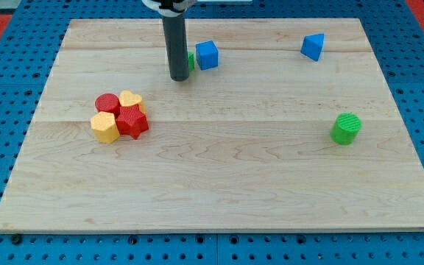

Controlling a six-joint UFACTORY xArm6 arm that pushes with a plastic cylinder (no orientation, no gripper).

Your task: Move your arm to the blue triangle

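My tip [179, 77] has no end effector and holds nothing; the blue triangle [313, 46] sits far off toward the view's right.

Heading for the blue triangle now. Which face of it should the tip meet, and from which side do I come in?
No grip is possible, so meet it with my tip. The blue triangle sits alone near the view's top right, its left side facing the tip and open. Come in from the view's left, travelling right and slightly up, probably passing just below the blue cube beside the rod.
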